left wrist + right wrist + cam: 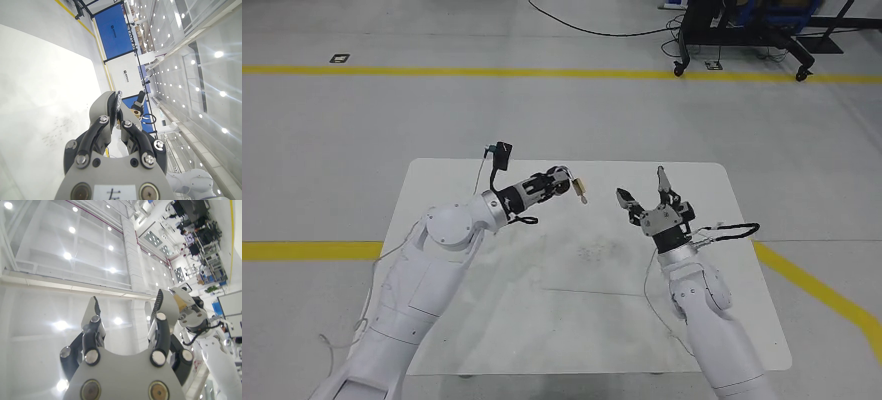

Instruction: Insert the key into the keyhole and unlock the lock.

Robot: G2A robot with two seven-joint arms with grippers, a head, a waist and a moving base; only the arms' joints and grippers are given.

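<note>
A small brass lock is clamped between the fingers of my left gripper, held in the air above the far middle of the white table. In the left wrist view the left gripper is shut on it; a brass edge and a silvery dimpled part show between the fingers. My right gripper hovers a short way to the right of the lock, open and empty. The right wrist view shows the right gripper spread wide, with the lock beyond one finger. I see a key hanging from the lock.
The tabletop bears only faint scuff marks near its middle. Yellow floor lines run behind and beside the table. A black wheeled frame and a cable stand on the floor at the far right.
</note>
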